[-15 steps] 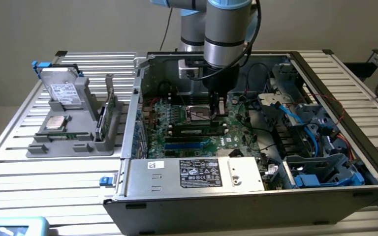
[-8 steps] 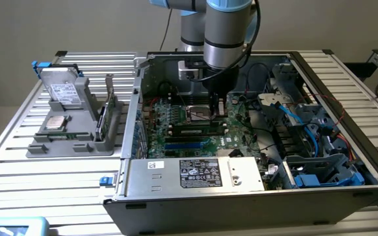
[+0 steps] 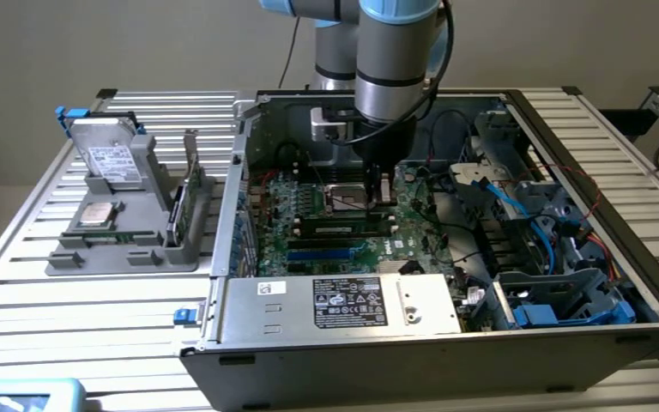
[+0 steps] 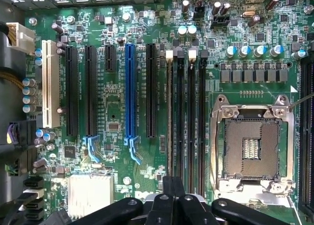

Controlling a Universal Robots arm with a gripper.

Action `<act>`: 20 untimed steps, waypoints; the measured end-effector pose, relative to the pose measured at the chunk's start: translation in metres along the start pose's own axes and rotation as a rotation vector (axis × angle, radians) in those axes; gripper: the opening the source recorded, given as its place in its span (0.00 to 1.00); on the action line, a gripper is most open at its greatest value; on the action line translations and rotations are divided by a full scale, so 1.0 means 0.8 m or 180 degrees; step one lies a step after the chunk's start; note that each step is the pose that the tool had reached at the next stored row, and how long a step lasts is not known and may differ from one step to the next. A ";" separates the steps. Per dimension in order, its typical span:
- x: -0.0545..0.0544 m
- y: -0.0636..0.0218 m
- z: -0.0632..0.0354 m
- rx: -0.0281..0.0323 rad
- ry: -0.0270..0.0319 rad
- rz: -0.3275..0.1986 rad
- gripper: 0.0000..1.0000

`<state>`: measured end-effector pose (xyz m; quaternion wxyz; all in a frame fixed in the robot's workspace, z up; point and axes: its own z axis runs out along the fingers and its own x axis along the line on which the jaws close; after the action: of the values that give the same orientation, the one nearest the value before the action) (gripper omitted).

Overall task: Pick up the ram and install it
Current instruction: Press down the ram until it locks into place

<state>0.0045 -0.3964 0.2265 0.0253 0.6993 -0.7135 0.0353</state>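
Inside the open case (image 3: 306, 369), over the motherboard (image 3: 272, 257), the gripper (image 3: 381, 199) hangs from the arm (image 3: 393, 51) with its jaws closed together, gripping nothing. At 7 o'clock from it in the exterior view, the ram (image 3: 332, 230) sits in a memory slot, the one farthest from the socket (image 3: 347, 199), which lies open at 12 o'clock from the ram. Seen from the wrist, the gripper (image 4: 172, 184) is at one end of the ram (image 4: 170, 117); whether they touch I cannot tell. Three more slots lie between the ram and the socket (image 4: 252, 149). Close by, at 9 o'clock from the case, a grey tray (image 3: 78, 257) holds a hard drive (image 3: 112, 159) and an upright card (image 3: 192, 197).
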 end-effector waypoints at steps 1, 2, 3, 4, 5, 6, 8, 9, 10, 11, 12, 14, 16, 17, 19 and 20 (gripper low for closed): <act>0.000 0.000 0.000 0.0000 -0.0003 0.0000 0.11; 0.000 0.000 0.001 0.0001 -0.0005 0.0000 0.11; 0.000 0.000 0.001 0.0000 -0.0006 0.0000 0.11; 0.000 0.000 0.001 0.0000 -0.0007 0.0000 0.11; 0.000 0.000 0.001 0.0000 -0.0007 0.0000 0.11; 0.000 0.000 0.001 0.0000 -0.0008 0.0000 0.11; 0.000 0.000 0.001 0.0001 -0.0010 0.0000 0.11; 0.000 0.000 0.001 0.0001 -0.0010 0.0000 0.11; 0.000 0.000 0.001 0.0001 -0.0010 0.0000 0.11; 0.000 0.000 0.001 0.0000 -0.0010 0.0000 0.11; 0.000 0.000 0.001 0.0000 -0.0011 0.0000 0.11; 0.001 0.000 -0.007 -0.0005 -0.0012 0.0001 0.11; 0.003 0.002 -0.014 -0.0014 -0.0019 0.0001 0.11; 0.003 0.005 -0.015 -0.0015 -0.0022 0.0000 0.11; 0.003 0.015 -0.016 -0.0016 -0.0025 0.0001 0.11; 0.004 0.021 -0.016 -0.0016 -0.0026 0.0001 0.11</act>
<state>-0.0124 -0.3979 0.2393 0.0241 0.6993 -0.7137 0.0306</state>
